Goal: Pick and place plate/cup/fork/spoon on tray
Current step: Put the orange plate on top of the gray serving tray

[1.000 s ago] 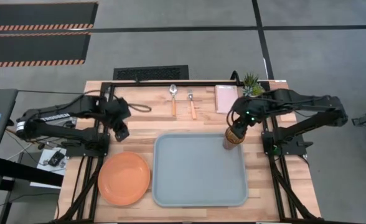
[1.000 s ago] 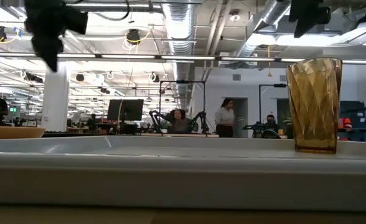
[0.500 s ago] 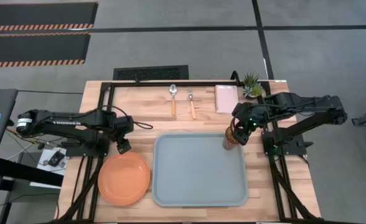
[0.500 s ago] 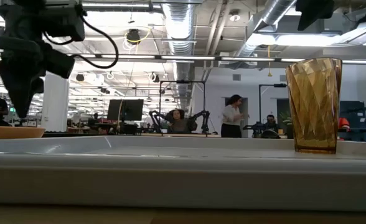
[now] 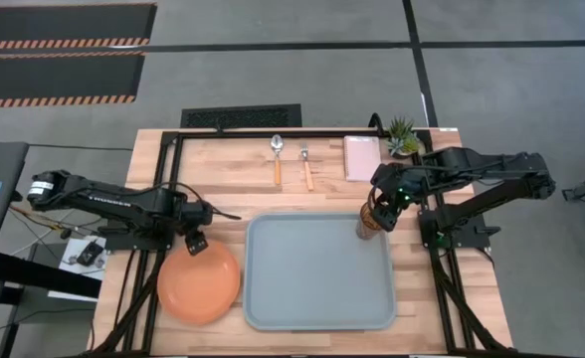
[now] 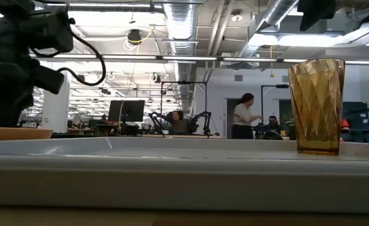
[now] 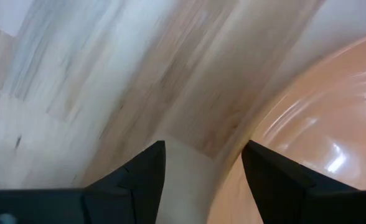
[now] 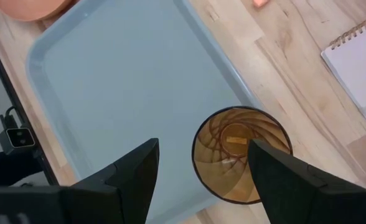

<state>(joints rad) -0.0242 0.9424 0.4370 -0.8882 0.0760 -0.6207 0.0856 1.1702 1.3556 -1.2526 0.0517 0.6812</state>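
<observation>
The orange plate (image 5: 203, 293) lies flat on the wood at the near left, beside the grey-blue tray (image 5: 273, 298). My left gripper (image 5: 195, 242) is open and low at the plate's far rim (image 7: 233, 155), one finger over the plate (image 7: 320, 137) and one over the table. The amber cup (image 5: 370, 227) stands upright on its base in the tray's far right corner. My right gripper (image 5: 383, 212) is open just above the cup (image 8: 242, 155) and clear of it. The spoon (image 5: 277, 159) and the fork (image 5: 306, 167) lie on the table behind the tray. My left gripper stands astride the plate's far rim (image 7: 233, 155), slanting down from the far side with its fingers open. I cannot tell whether a finger touches the rim. The plate lies on the table.
A pale pink pad (image 5: 362, 157) and a small green plant (image 5: 402, 134) sit at the far right of the table. Black frame rails run along both sides. People stand in the room beyond the table in the low view.
My left gripper has moved toward the table's near edge and down, from beside the arm's base to the plate's far rim. My right gripper has risen a little above the cup and then kept still. The cup has stayed upright on the tray.
</observation>
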